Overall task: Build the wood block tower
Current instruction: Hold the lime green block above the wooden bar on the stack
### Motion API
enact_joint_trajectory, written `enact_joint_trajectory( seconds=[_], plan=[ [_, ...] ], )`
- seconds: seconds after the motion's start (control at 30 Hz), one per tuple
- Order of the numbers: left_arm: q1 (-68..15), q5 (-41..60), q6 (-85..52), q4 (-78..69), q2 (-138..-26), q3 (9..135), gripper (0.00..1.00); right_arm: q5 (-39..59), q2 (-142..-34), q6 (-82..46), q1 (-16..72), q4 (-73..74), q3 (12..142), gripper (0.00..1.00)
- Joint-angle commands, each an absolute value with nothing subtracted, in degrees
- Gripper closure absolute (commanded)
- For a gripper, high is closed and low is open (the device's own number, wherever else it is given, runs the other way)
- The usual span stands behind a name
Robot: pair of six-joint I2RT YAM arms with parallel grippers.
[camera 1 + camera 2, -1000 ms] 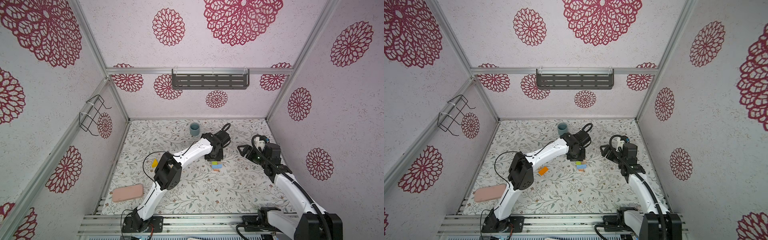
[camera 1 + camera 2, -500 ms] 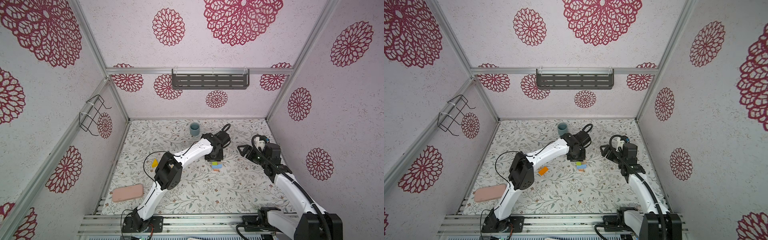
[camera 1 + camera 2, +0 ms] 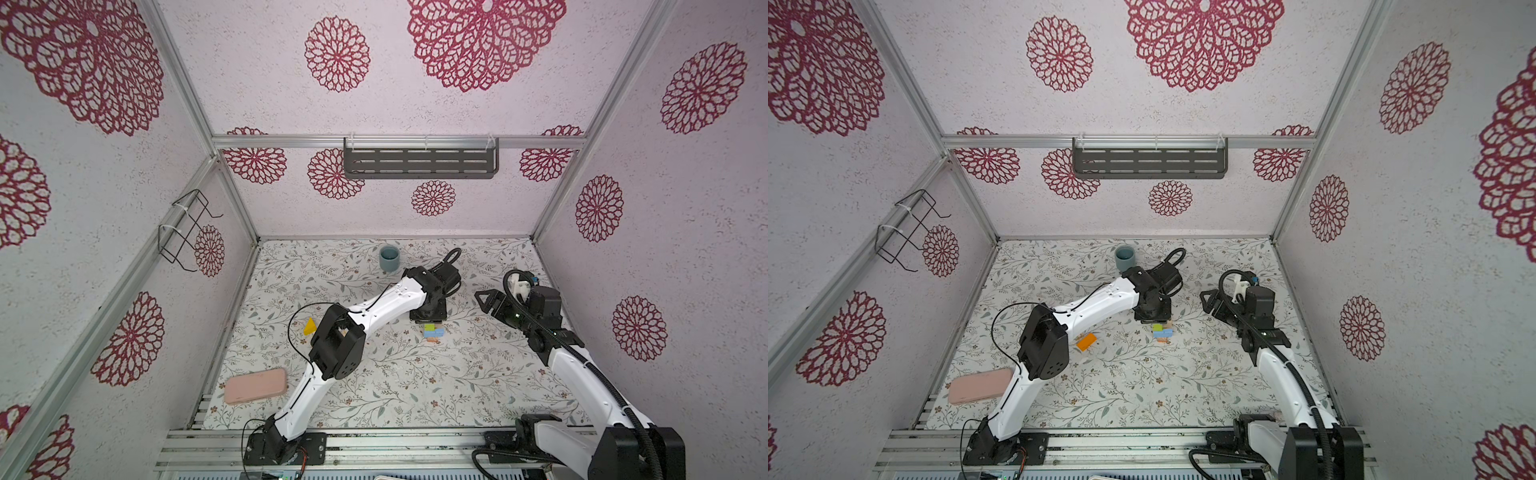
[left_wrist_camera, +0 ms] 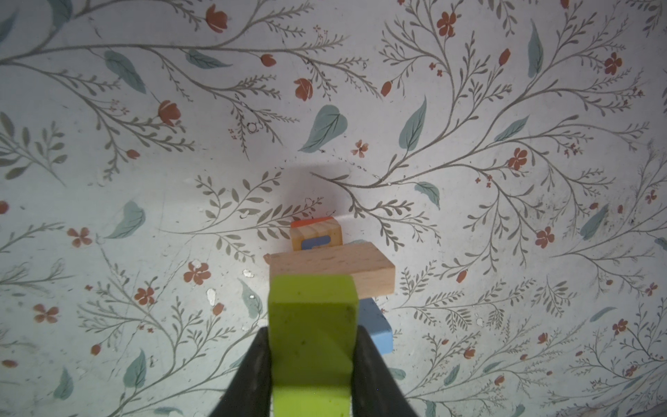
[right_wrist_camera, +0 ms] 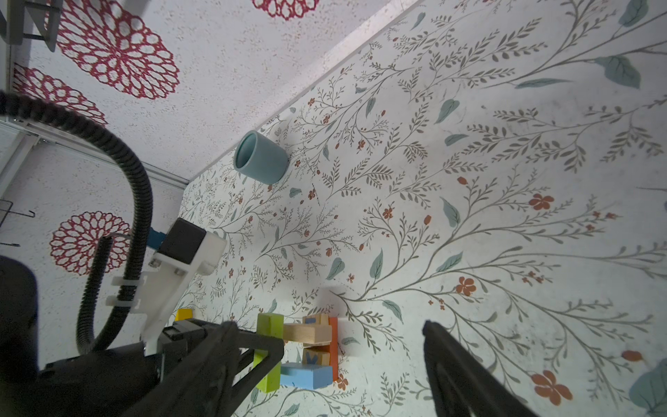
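The tower (image 3: 433, 331) (image 3: 1162, 331) stands mid-floor in both top views: a red-orange slab (image 5: 333, 346) lowest, two letter cubes (image 5: 315, 355) on it, then a tan block (image 4: 335, 267) and a blue block (image 5: 306, 375) side by side. A green block (image 4: 312, 325) (image 5: 269, 355) lies across those two, and my left gripper (image 4: 312, 364) (image 3: 428, 318) is shut on it from above. My right gripper (image 5: 343, 335) (image 3: 484, 299) hangs open to the right of the tower, holding nothing. A yellow wedge (image 3: 309, 326) and an orange block (image 3: 1086, 341) lie loose near the left arm's elbow.
A grey-blue cup (image 3: 389, 257) (image 5: 260, 159) stands near the back wall. A pink flat case (image 3: 255, 385) lies at the front left. A dark shelf (image 3: 419, 164) hangs on the back wall and a wire basket (image 3: 187, 228) on the left wall.
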State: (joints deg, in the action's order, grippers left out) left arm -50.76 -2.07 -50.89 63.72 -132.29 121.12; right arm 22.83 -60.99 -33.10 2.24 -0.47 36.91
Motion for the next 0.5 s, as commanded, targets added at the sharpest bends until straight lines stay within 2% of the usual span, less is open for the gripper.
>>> enact_joint_trajectory(
  seconds=[0.0,0.47],
  plan=[
    [-51.51,-2.67,-51.50,62.75,-133.49,120.96,0.79,23.55,-59.52,-33.86,1.93,0.53,36.65,0.17],
    [-51.50,-2.65,-51.59,62.68,-133.77,120.67,0.77,23.60,-59.56,-33.84,1.93,0.62,36.56,0.17]
  ],
)
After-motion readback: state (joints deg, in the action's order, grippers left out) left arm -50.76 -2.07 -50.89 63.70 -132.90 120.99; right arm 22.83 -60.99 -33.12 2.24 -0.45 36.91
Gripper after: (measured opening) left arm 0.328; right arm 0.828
